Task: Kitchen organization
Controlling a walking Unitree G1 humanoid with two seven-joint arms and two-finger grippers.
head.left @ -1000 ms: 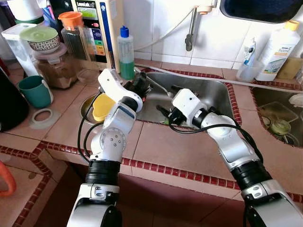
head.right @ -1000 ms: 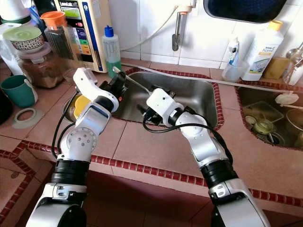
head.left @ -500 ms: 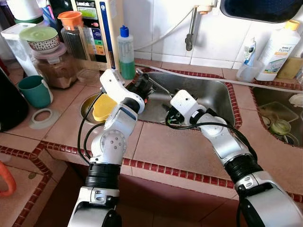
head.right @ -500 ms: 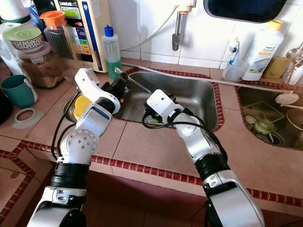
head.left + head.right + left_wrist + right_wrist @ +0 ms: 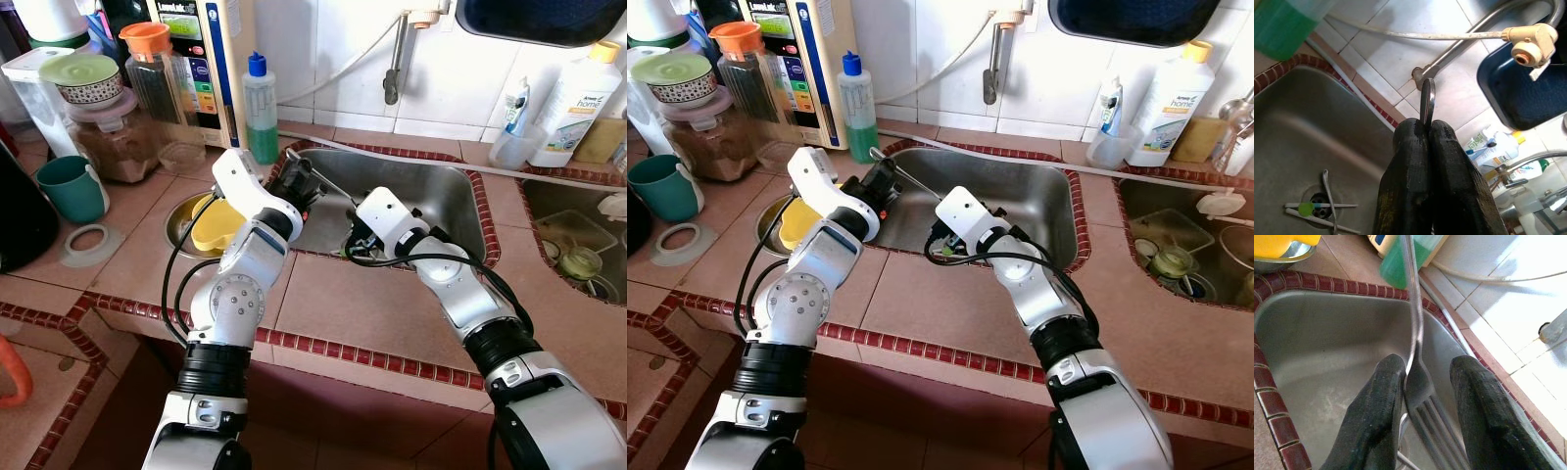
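A metal fork [image 5: 1418, 377] hangs over the left part of the steel sink [image 5: 441, 191]. My left gripper [image 5: 1426, 125] is shut on its handle, whose rounded end sticks out past the fingertips. The same gripper [image 5: 302, 182] sits above the sink's left rim. My right gripper [image 5: 1422, 364] is open around the fork's neck just behind the tines, and the metal rests against one finger [image 5: 1386, 391]. From the head, the right gripper [image 5: 355, 233] is above the sink near its front wall.
Thin sticks lie at the sink drain [image 5: 1317, 210]. A green soap bottle [image 5: 260, 108] stands at the sink's back left corner. A yellow bowl [image 5: 214, 220] sits in a metal bowl on the left; a teal mug [image 5: 71, 186] and jars are farther left. A second sink [image 5: 578, 255] lies right.
My left gripper has shifted slightly right over the sink rim with the fork. My right gripper has come down a little and is open around the fork's neck.
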